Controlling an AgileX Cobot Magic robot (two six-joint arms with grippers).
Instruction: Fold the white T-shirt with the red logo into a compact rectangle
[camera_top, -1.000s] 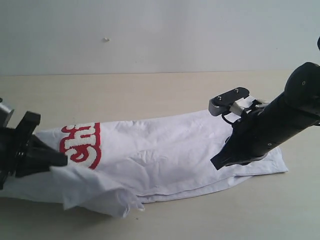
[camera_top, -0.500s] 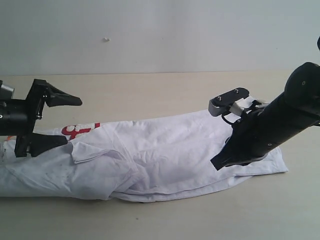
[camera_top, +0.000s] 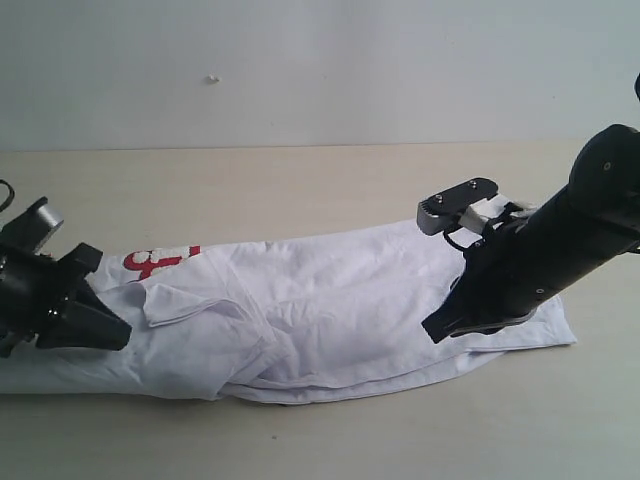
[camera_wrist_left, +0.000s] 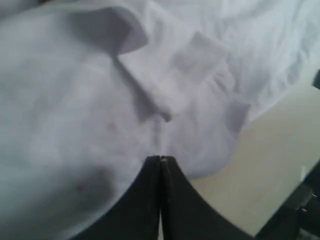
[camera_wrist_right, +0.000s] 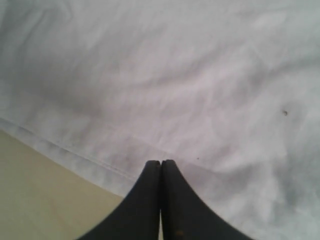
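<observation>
The white T-shirt (camera_top: 330, 300) lies as a long wrinkled band across the table, its sleeve (camera_top: 185, 298) folded onto the body. Only a sliver of the red logo (camera_top: 160, 260) shows at the fold's far edge. My left gripper (camera_top: 118, 335) is low over the shirt's left end, jaws shut with no cloth between them (camera_wrist_left: 161, 160); the folded sleeve (camera_wrist_left: 175, 75) lies just ahead of it. My right gripper (camera_top: 432, 330) hovers over the shirt's right part near the front hem, also shut and holding nothing (camera_wrist_right: 161, 163). The hem seam (camera_wrist_right: 75, 150) runs just before its tips.
The beige table (camera_top: 300, 190) extends behind and in front of the shirt, with a pale wall (camera_top: 350, 70) at the back. Bare tabletop shows beside the shirt in both wrist views (camera_wrist_left: 280, 150) (camera_wrist_right: 40, 190).
The left gripper let go of the lifted shirt fold, which dropped over the logo. It opened, then sank to the left and shut. The right arm stayed put.
</observation>
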